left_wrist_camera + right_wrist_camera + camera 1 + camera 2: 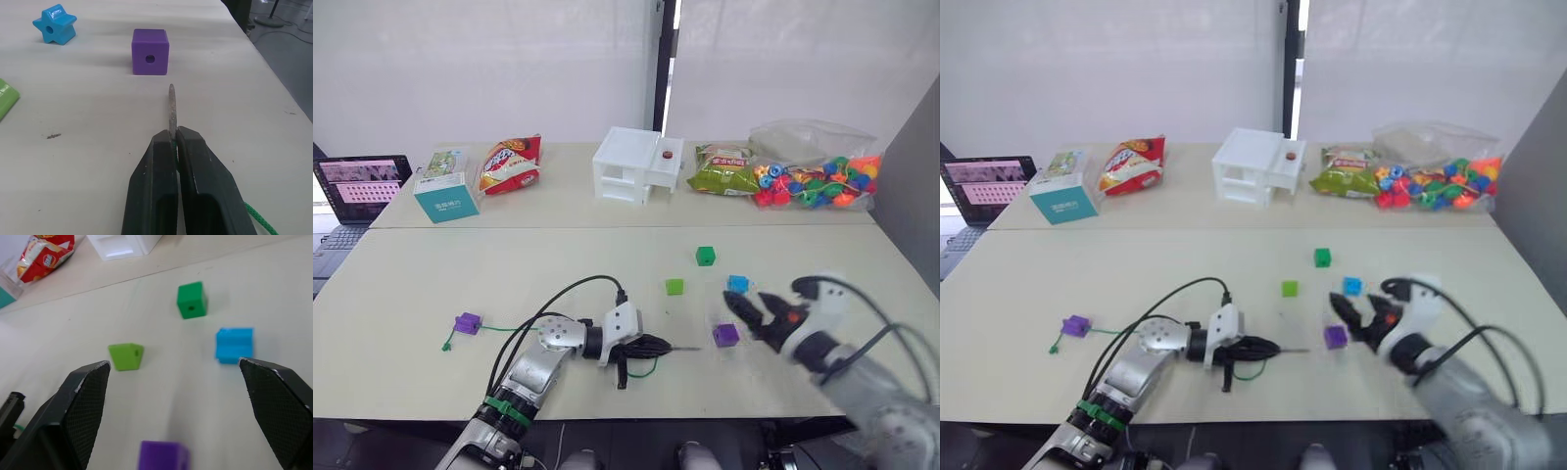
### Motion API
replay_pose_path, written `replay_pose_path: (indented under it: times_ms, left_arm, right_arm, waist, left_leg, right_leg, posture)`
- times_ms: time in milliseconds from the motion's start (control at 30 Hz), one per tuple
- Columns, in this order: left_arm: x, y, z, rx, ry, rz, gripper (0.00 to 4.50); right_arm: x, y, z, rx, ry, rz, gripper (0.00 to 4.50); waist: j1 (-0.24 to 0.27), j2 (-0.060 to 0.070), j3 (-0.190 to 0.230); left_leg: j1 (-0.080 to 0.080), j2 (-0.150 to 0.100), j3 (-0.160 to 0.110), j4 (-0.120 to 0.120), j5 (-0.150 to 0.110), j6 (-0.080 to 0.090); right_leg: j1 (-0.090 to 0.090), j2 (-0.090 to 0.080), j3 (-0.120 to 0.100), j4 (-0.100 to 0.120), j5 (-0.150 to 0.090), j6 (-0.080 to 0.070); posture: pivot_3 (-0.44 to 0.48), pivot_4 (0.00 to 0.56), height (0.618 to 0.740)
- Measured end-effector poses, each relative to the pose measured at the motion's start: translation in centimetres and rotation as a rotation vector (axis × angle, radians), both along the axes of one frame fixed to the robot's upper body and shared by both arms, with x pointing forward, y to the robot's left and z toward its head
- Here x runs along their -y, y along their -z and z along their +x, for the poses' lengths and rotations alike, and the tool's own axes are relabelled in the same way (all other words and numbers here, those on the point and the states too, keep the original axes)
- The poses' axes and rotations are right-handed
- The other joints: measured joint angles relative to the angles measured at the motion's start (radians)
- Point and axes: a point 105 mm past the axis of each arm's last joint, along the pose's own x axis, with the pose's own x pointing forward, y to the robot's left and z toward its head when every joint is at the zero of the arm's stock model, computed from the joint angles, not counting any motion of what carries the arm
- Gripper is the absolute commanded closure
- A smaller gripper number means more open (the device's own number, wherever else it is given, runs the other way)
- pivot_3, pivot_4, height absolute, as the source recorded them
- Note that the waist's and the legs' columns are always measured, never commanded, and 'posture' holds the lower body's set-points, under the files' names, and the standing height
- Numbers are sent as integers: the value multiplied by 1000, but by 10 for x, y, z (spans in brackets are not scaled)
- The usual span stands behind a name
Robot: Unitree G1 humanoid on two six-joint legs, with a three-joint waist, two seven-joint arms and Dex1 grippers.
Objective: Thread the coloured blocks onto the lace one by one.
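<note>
My left gripper (651, 345) is shut on the green lace (509, 329), holding it just behind its grey tip (171, 110). The tip points at a purple block (150, 58) lying a short way ahead, hole facing it. My right gripper (173, 364) hangs open just above and to the right of that purple block (725, 334), touching nothing. Beyond lie a blue block (737, 284), a light green block (674, 287) and a dark green block (705, 256). A second purple block (467, 322) sits on the lace near its knotted far-left end.
Along the back of the table (431, 284) stand a bag of mixed beads (818, 176), a green snack bag (722, 171), a white box (636, 164), a red snack bag (511, 164) and a teal carton (445, 191). A laptop (362, 186) sits at the far left.
</note>
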Motion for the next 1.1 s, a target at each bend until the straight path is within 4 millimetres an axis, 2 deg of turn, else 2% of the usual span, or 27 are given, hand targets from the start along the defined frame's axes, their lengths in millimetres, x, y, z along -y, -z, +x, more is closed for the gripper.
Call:
replay_pose_path:
  times_ms: [100,200,300,400,500,633,833,1000,1100]
  left_arm:
    - [2,-1,1,4,-3,-7,4500]
    - [4,-2,2,6,-11,-13,4500]
    - [3,-2,3,9,-20,-12,4500]
    - [1,-2,4,11,-28,-10,4500]
    - [0,-3,5,15,-40,-11,4500]
    - [-1,-6,7,25,-53,-13,4500]
    - [-3,-7,9,38,-74,-10,4500]
    - [-4,-7,9,42,-80,-10,4500]
    - [-3,-9,9,48,-76,-12,4500]
  right_arm:
    - [-11,-8,0,-25,-221,-173,14]
    - [-28,-18,-3,39,-438,-293,14]
    - [-40,-10,-12,86,-629,-411,14]
    - [-38,10,-15,112,-817,-607,14]
    - [-25,26,-11,44,-945,-734,14]
    - [-21,32,5,70,-1073,-875,14]
    - [-28,53,14,55,-1163,-881,14]
    - [-29,61,13,45,-1195,-891,1473]
    - [-27,61,15,36,-1194,-922,2530]
  waist:
    - [-7,2,0]
    - [-5,2,1]
    - [2,1,1]
    - [1,1,1]
    - [-1,1,1]
    - [-8,1,1]
    - [2,1,1]
    - [4,1,1]
    - [3,1,1]
  left_leg:
    - [0,0,2,0,0,0]
    - [-1,0,2,0,0,0]
    - [-2,-1,2,2,0,1]
    - [-3,-2,3,4,0,1]
    - [-2,-1,3,4,0,0]
    - [-2,0,3,2,0,0]
    - [-3,-1,2,3,1,-2]
    - [-4,-1,2,3,1,-2]
    - [-4,-1,2,3,1,-2]
  right_leg:
    - [-1,0,1,-1,0,0]
    - [0,0,0,-2,0,0]
    - [0,-1,0,-2,-1,1]
    - [1,-2,1,-3,-1,2]
    - [0,-1,1,-3,-1,2]
    - [-1,-1,1,-2,-1,2]
    - [-2,-2,1,-3,0,2]
    - [-3,-2,1,-2,0,2]
    - [-3,-2,1,-2,0,2]
  posture:
    - [0,150,740]
    - [0,150,740]
    - [0,150,740]
    - [0,150,740]
    - [0,150,740]
    - [0,150,740]
    - [0,150,740]
    - [0,150,740]
    - [0,150,740]
